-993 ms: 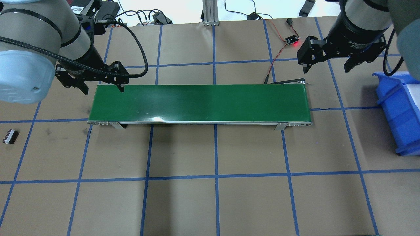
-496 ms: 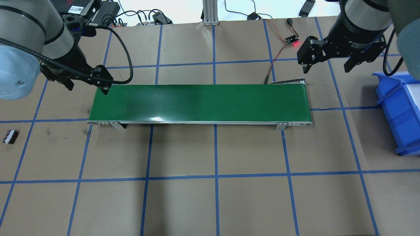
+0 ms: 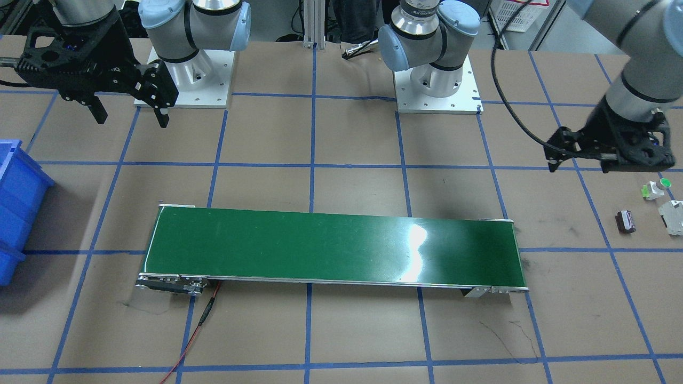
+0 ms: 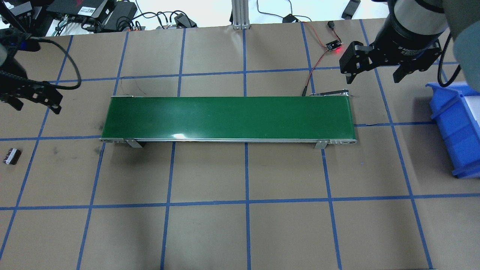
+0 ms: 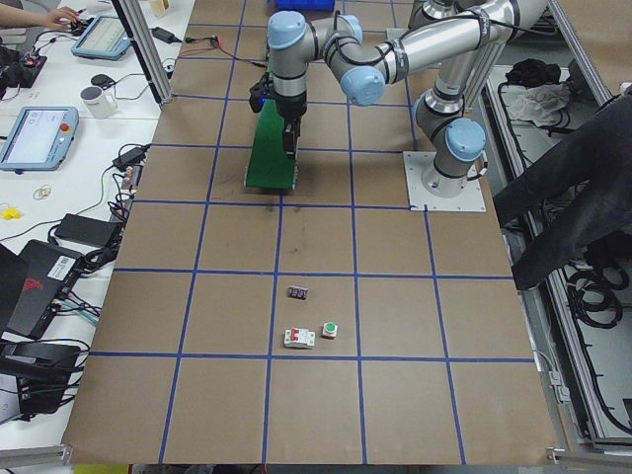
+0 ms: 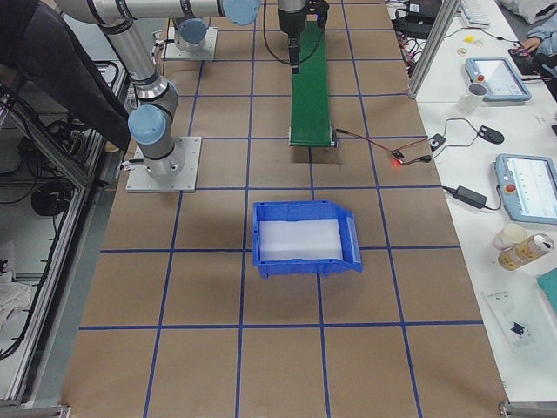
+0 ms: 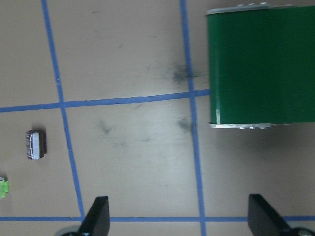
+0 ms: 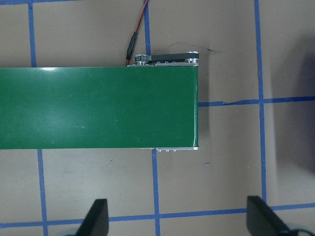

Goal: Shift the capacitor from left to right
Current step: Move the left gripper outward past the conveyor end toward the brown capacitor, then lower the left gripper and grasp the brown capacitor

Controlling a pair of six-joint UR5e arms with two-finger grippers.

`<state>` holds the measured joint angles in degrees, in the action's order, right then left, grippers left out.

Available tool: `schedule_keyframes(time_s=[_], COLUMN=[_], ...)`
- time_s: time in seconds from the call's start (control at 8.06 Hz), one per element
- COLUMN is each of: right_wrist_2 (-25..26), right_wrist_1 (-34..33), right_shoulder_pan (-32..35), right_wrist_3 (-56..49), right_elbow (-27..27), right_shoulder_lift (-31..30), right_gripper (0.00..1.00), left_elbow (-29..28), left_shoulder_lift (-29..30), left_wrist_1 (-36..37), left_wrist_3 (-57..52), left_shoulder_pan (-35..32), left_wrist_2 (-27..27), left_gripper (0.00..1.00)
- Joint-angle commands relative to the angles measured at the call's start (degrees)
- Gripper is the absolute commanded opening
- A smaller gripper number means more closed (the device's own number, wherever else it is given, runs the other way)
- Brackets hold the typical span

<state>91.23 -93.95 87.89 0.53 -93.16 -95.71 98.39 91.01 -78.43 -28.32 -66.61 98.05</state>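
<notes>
The capacitor [image 4: 11, 156], a small black cylinder with pale stripes, lies on its side on the brown table near the left edge. It also shows in the front view [image 3: 626, 221] and the left wrist view [image 7: 35, 144]. My left gripper [image 4: 36, 107] is open and empty. It hovers left of the green conveyor belt [image 4: 228, 118], behind the capacitor and apart from it. In the left wrist view the gripper [image 7: 179, 216] has the capacitor off to its left. My right gripper [image 4: 373, 77] is open and empty above the table, behind the belt's right end.
A blue bin [image 4: 455, 123] stands at the right edge of the table. A white part with a green cap [image 3: 656, 188] and a white-grey blocky part [image 3: 672, 216] lie near the capacitor. A red wire and a small lit sensor board [image 4: 332, 45] lie behind the belt's right end.
My left gripper has moved left, from over the belt's left end out past it toward the table's left edge. The right arm has not moved.
</notes>
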Motion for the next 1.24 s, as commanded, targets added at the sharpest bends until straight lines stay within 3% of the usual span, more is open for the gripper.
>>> schedule_keyframes(time_s=[0.0, 0.25, 0.74, 1.12], right_wrist_2=[0.00, 0.00, 0.00, 0.00], right_wrist_1=[0.00, 0.00, 0.00, 0.00], right_shoulder_pan=[0.00, 0.00, 0.00, 0.00], right_wrist_3=[0.00, 0.00, 0.00, 0.00], right_elbow=[0.00, 0.00, 0.00, 0.00], right_shoulder_lift=[0.00, 0.00, 0.00, 0.00], right_gripper=[1.00, 1.00, 1.00, 1.00], left_elbow=[0.05, -0.04, -0.56, -0.65], left_shoulder_lift=[7.92, 13.55, 22.96, 29.11], left_wrist_1=[8.71, 16.61, 19.01, 24.63], left_wrist_3=[-7.85, -13.60, -18.41, -19.58], left_shoulder_pan=[12.08, 16.84, 24.58, 26.00], left_wrist_2=[-0.05, -0.14, -0.75, -0.67], left_gripper=[1.00, 1.00, 1.00, 1.00])
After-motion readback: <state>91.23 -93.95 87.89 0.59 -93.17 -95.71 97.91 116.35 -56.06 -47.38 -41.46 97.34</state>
